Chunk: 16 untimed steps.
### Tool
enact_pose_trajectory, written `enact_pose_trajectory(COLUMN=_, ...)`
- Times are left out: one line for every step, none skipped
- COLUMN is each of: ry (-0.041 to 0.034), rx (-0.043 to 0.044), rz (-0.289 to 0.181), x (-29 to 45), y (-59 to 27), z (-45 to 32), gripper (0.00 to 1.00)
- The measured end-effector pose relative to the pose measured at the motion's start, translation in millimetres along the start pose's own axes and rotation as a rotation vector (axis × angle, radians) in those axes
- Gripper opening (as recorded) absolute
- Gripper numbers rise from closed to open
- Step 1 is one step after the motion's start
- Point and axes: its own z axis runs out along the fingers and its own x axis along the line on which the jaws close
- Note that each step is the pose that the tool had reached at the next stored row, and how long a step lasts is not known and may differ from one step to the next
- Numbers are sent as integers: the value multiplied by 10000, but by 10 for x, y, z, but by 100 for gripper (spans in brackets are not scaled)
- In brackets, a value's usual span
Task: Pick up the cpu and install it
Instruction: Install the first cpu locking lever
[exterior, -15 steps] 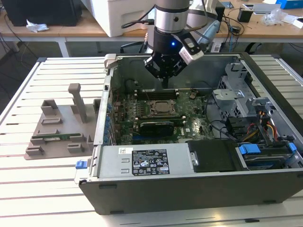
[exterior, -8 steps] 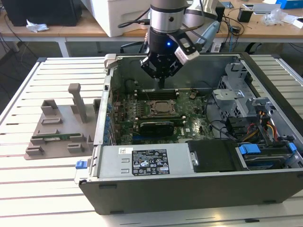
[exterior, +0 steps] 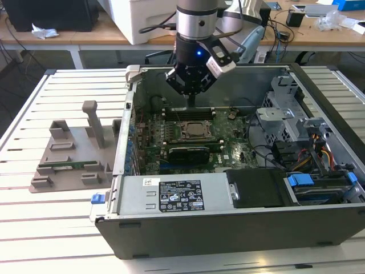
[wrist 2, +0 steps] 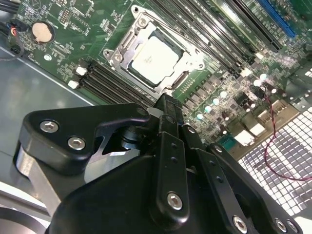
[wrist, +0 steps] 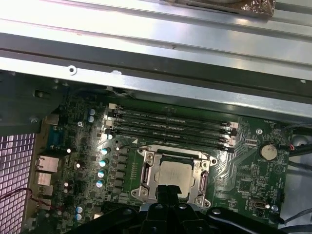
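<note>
Scene: we see an open computer case lying on a white slatted table, its motherboard facing up.
Arm: the robot arm reaches down from above into the case, with a small blue light glowing on its wrist.
Gripper: in the exterior view the gripper hangs just above the motherboard, over the far edge of the processor socket. Its black fingers are drawn together into a narrow tip, and we see nothing held between them.
Gripper close up: in the second wrist view the gripper shows the same closed tip, apart from the board and near one corner of the socket.
Cpu: the cpu lies flat inside the socket's metal frame, its pale silver top facing up. In the first wrist view we see the cpu seated there as well, just beyond the gripper tip.
Memory slots: long black slots run along one side of the socket, between it and the case wall.
Coin battery: a round silver cell sits on the board, well apart from the socket.
Tray: a grey moulded tray with upright posts rests on the table, beside the case on the exterior view's left.
Power supply: a silver box with a label lies along the near edge of the case.
</note>
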Motion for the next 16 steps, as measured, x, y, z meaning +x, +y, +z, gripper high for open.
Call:
enact_pose_trajectory(ry=0, rx=0, rz=0, x=18, y=3, z=1, gripper=11)
enact_pose_trajectory(ry=0, rx=0, rz=0, x=34, y=6, z=2, gripper=11)
enact_pose_trajectory(ry=1, rx=0, rz=-1, x=56, y=11, z=3, gripper=11)
enact_pose_trajectory(ry=2, rx=2, rz=-1, x=70, y=14, z=4, gripper=11)
enact_pose_trajectory(ry=1, rx=1, rz=1, x=94, y=24, z=7, gripper=11)
enact_pose_trajectory(ry=0, rx=0, rz=0, x=113, y=32, z=10, gripper=11)
enact_pose_trajectory(ry=0, rx=0, rz=0, x=125, y=39, z=11, gripper=11)
enact_pose_trajectory(ry=0, rx=0, rz=-2, x=150, y=53, z=14, gripper=11)
enact_pose_trajectory(ry=1, rx=1, rz=0, x=164, y=62, z=15, gripper=11)
enact_pose_trajectory(ry=1, rx=1, rz=1, x=178, y=76, z=18, gripper=11)
enact_pose_trajectory(ry=0, rx=0, rz=1, x=190, y=86, z=21, gripper=11)
enact_pose_trajectory(ry=0, rx=0, rz=-1, x=204, y=98, z=24, gripper=11)
enact_pose_trajectory(ry=0, rx=0, rz=0, x=235, y=126, z=29, gripper=11)
enact_pose_trajectory(ry=-1, rx=-1, rz=0, x=268, y=156, z=35, gripper=11)
enact_pose_trajectory(ry=0, rx=0, rz=0, x=304, y=189, z=41, gripper=11)
enact_pose_trajectory(ry=1, rx=0, rz=-1, x=360, y=232, z=49, gripper=11)
